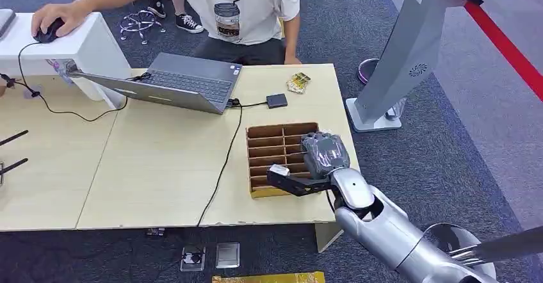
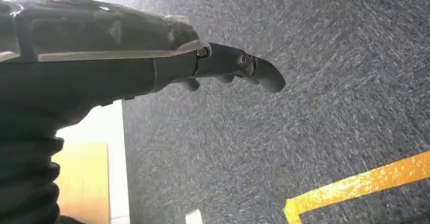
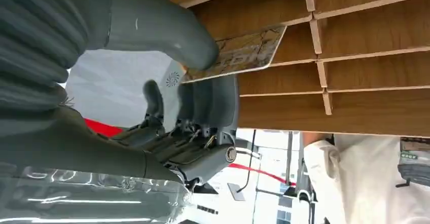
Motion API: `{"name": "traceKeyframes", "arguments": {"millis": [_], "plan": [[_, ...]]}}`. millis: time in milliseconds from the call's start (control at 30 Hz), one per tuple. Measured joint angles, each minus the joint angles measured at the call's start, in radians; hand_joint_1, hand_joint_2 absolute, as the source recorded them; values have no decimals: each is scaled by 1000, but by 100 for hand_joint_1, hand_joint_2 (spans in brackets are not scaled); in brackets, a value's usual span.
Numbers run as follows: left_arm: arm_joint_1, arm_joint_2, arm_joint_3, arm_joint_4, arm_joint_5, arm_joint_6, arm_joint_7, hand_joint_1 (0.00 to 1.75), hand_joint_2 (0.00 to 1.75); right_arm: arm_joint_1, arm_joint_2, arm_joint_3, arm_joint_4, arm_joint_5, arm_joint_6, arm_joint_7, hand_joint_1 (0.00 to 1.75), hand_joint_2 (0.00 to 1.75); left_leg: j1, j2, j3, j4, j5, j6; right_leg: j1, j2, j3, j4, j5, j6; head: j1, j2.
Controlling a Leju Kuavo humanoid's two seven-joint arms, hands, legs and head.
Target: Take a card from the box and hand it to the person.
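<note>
A brown slotted box (image 1: 276, 148) with wooden dividers (image 3: 324, 41) sits at the near right of the pale table (image 1: 147, 161). My right hand (image 1: 317, 164) hovers over the box's near right part. In the right wrist view its thumb (image 3: 167, 29) and fingers (image 3: 213, 100) pinch a patterned gold-brown card (image 3: 243, 54) just above the slots. My left hand (image 2: 223, 67) hangs over grey carpet, fingers loosely extended and holding nothing. A person in a white T-shirt (image 1: 237, 8) sits across the table.
An open grey laptop (image 1: 179, 81) lies at the far middle, with a black cable (image 1: 224, 161) running to the near edge. A small black adapter (image 1: 276, 100) and a gold packet (image 1: 298, 82) lie behind the box. A white kiosk stand (image 1: 397, 65) rises right of the table.
</note>
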Motion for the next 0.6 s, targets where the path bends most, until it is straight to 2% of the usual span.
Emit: {"name": "traceKeyframes", "arguments": {"millis": [300,600], "plan": [[0,0,0,0,3,0,-2,0,175,0,0,5,0,13,-17,-13,175,175,0,0,0,0,0,0,0,0,0,0,0,0,0,0],[0,0,0,0,7,0,-2,0,175,1,0,6,-13,54,-86,-26,175,175,0,0,0,0,0,0,0,0,0,0,0,0,0,0]]}}
